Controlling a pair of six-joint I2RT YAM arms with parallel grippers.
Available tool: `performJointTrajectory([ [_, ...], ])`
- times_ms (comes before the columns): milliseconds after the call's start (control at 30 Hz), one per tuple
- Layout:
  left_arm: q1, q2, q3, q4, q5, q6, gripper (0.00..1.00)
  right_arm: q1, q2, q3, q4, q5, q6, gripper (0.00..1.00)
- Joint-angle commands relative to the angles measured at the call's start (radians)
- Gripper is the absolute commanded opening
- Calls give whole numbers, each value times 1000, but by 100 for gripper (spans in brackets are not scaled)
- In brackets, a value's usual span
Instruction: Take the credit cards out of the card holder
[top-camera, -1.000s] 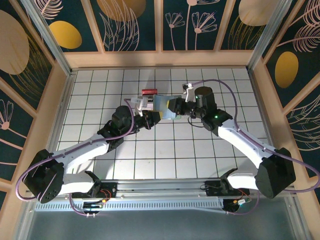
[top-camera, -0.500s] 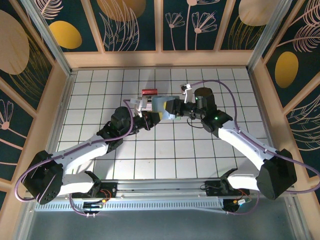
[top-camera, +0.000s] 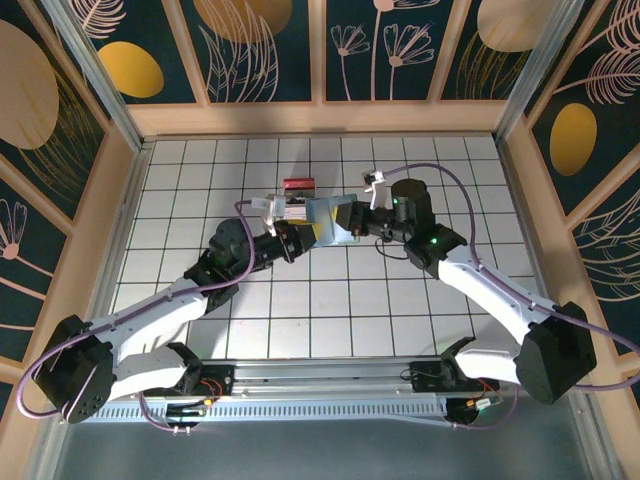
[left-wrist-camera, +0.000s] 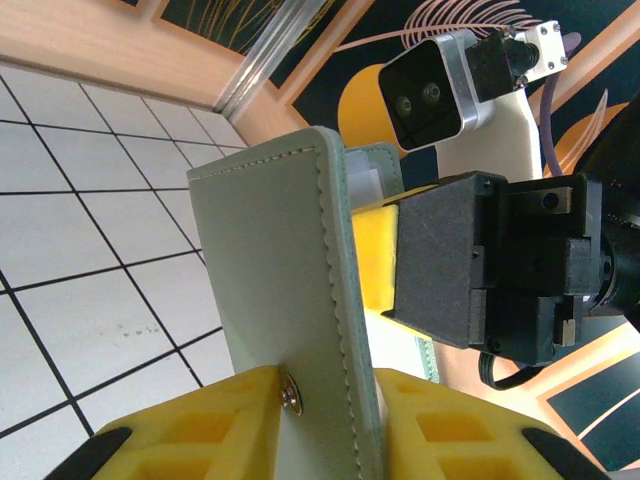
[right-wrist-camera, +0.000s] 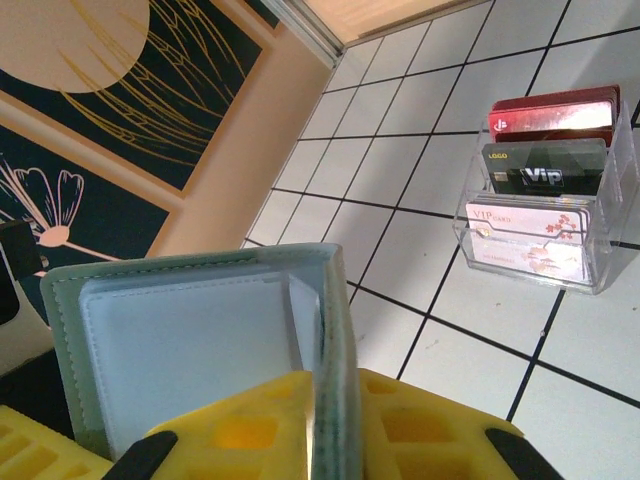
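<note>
White tiled table (top-camera: 200, 180): open tile all round, and the wooden side walls (top-camera: 112, 200) are well apart from both grippers. The pale green-grey stitched bifold card holder (left-wrist-camera: 280, 300) is held up off the table at mid-field between both grippers. Left gripper (left-wrist-camera: 330, 420) clamps one leaf, right gripper (right-wrist-camera: 335, 400) is pinched on the fold side. The clear tiered plastic card stand (right-wrist-camera: 545, 190) with red, black and pink cards is near, behind, and is the closest obstacle. No card is visibly drawn from the holder. My read: extraction not yet done. Contents: cannot tell.
</note>
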Motion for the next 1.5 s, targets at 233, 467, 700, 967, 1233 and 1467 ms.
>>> performJointTrajectory([
  [233, 6, -19, -12, 94, 26, -21, 37, -12, -30, -22, 44, -3, 6, 14],
  [467, 7, -17, -16, 92, 22, -26, 33, -14, -24, -27, 61, -16, 17, 13],
  [700, 7, -16, -16, 88, 9, -23, 23, -14, -28, -25, 62, -24, 17, 13],
  [967, 5, -16, -15, 81, -6, -22, 16, -14, -29, -23, 67, -39, 20, 13],
  [1233, 7, -25, -17, 73, -30, -21, 10, -14, -37, -22, 63, -47, 19, 14],
  [1467, 7, -23, 0, 20, -84, -20, 3, -12, -52, -31, 60, -60, 20, 26],
])
